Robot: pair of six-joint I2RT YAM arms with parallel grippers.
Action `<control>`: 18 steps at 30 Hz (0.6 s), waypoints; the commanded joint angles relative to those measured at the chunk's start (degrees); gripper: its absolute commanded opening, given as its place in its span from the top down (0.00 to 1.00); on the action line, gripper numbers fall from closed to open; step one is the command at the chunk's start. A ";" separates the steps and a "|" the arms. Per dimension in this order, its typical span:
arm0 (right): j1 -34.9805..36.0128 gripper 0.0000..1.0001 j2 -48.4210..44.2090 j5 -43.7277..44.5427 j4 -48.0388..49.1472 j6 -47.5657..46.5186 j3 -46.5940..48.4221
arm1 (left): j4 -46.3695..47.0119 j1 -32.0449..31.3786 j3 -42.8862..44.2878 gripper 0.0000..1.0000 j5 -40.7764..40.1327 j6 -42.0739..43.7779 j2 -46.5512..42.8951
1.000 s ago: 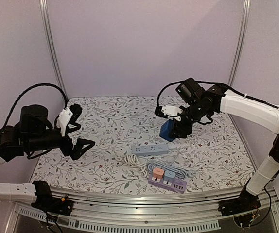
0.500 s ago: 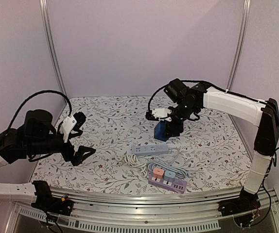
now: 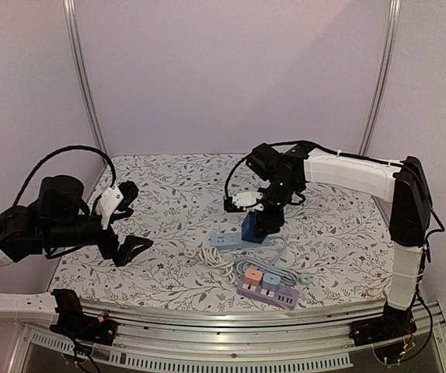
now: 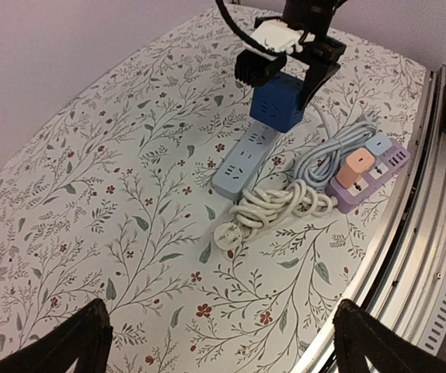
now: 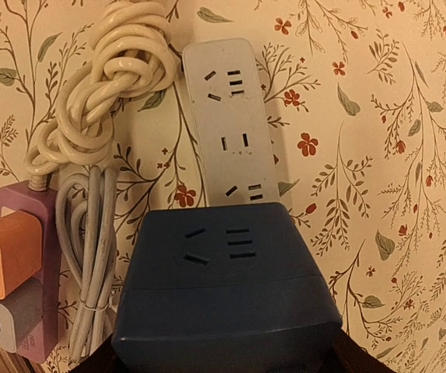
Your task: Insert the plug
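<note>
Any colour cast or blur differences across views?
Top external: cool lilac cast, even light. Left wrist: same tint, left gripper's fingers dark at the bottom corners. Right wrist: warm yellow cast, blue plug cube looms large at the bottom, pale power strip crisp.

No legible text, brand, number or sign is found in any view. The blue socket cube [image 5: 227, 311] held in the right gripper [image 3: 261, 221] shows only bare socket slots on its face. The pale power strip [image 5: 231, 124] just ahead of the gripper also carries slots and no print. The purple power strip [image 5: 30, 203] off to one side of the gripper is too small to yield any marking. The desk [image 5: 378, 155] shows a floral pattern only.
</note>
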 commanded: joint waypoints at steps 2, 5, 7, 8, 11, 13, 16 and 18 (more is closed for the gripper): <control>0.86 1.00 2.20 -0.10 -0.54 0.94 3.13 | -0.73 0.07 -0.70 0.01 0.31 0.37 -0.48; 1.09 1.00 3.28 0.65 -0.57 1.38 4.29 | -0.72 0.04 -0.70 0.01 0.37 0.33 -0.66; 1.14 1.00 4.14 0.91 -0.67 1.70 5.20 | -0.73 -0.02 -0.70 0.01 0.13 0.24 -0.81; 1.20 1.00 4.68 1.14 -0.67 1.82 5.55 | -0.76 -0.04 -0.70 0.01 0.09 0.14 -0.80; 1.30 1.00 5.92 1.76 -0.69 2.30 6.50 | -0.73 -0.05 -0.66 0.01 0.10 0.13 -0.93; 1.38 1.00 6.39 1.78 -0.66 2.53 6.79 | -0.78 -0.05 -0.59 0.01 0.22 -0.08 -1.00; 1.39 1.00 6.84 2.10 -0.47 2.47 6.81 | -1.28 -0.05 -0.44 0.01 0.01 -0.49 -1.18; 1.42 1.00 7.04 2.38 -0.48 2.38 6.81 | -1.48 -0.05 -0.44 0.01 -0.03 -0.68 -1.38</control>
